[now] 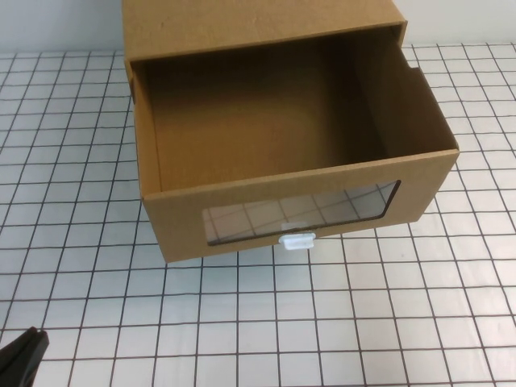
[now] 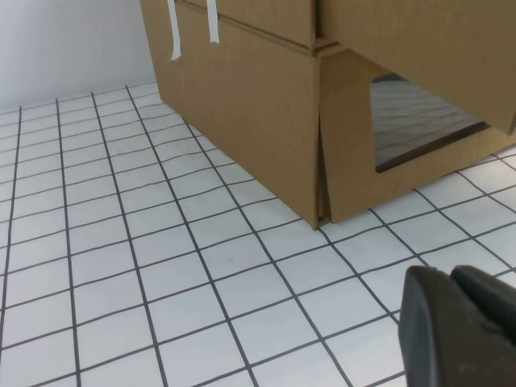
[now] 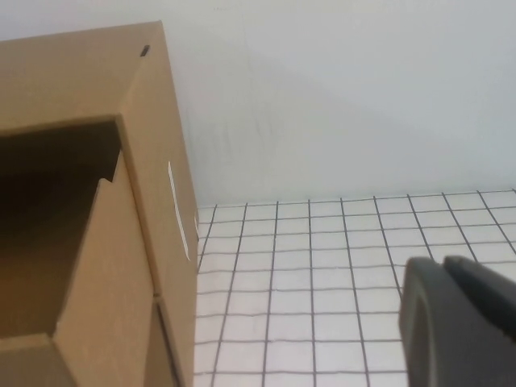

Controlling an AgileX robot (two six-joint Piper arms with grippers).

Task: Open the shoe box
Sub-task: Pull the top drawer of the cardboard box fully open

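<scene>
Gridded white table (image 1: 81,161); at its far centre stands a brown cardboard shoe box (image 1: 258,24) with its drawer (image 1: 298,201) slid out toward the robot and open at the top. The drawer's front panel has a clear window (image 1: 298,211) and a small white pull tab (image 1: 295,241) at the window's lower edge. Left gripper (image 1: 28,343), fingers pressed together, is at the table's near left corner, well apart from the box; right gripper (image 3: 445,270), fingers likewise together and holding nothing, is off the box's right side, not touching it.
</scene>
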